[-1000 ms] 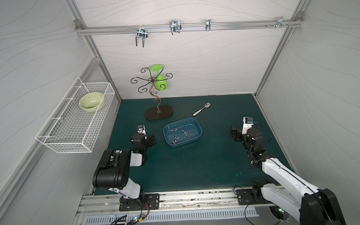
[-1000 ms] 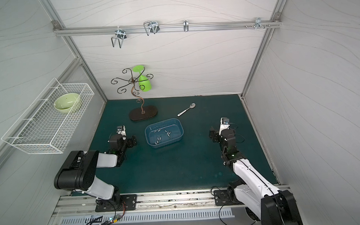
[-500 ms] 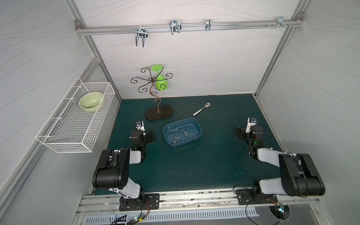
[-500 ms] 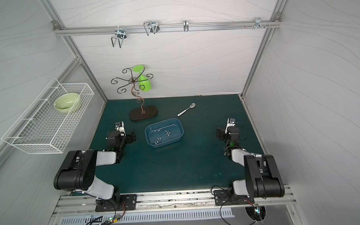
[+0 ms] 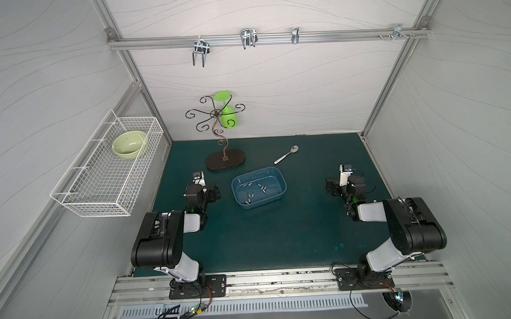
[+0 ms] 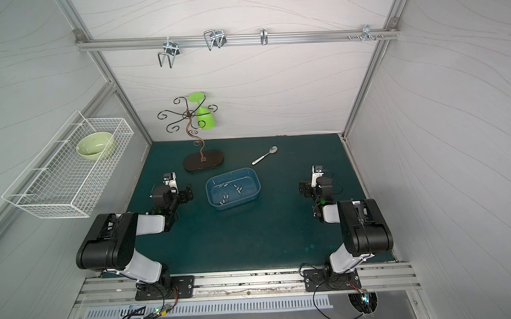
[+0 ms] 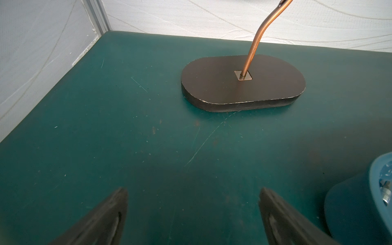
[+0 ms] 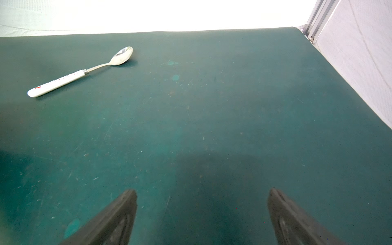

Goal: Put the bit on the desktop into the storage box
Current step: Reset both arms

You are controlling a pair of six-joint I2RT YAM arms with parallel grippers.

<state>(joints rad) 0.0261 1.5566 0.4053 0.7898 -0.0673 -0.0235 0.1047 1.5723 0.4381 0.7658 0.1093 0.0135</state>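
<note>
Your right arm (image 5: 409, 230) has folded up since a second ago. It lay stretched low along the right side then, and now its black elbow stands raised at the near right, while your left arm (image 5: 160, 242) has hardly changed its pose. Your left gripper (image 7: 193, 197) has its jaws spread wide with nothing between them but the dark teal-green matte desktop (image 5: 280, 238). It sits near the left side of the shallow translucent blue plastic storage box (image 5: 267, 201), whose rounded corner shows at the edge of the left wrist view. Your right gripper (image 8: 202, 197) is likewise released and empty, over bare desktop well apart from the box on its left. The small metal bits (image 5: 262, 189) that you can see lie scattered inside the box, which rests at the middle of the desktop. Just beyond the box on the far left stands the dark oval-based stand with a copper wire stem and curled arms (image 5: 225, 162), and an upside-down bright green plastic goblet (image 5: 228, 118) hangs from one arm. On the far side, right of the stand, a metal spoon with a white handle (image 5: 286, 154) lies flat on the desktop. On the left wall hangs a white wire basket (image 5: 108, 177) with a pale green bowl (image 5: 129, 142) in its far end.
</note>
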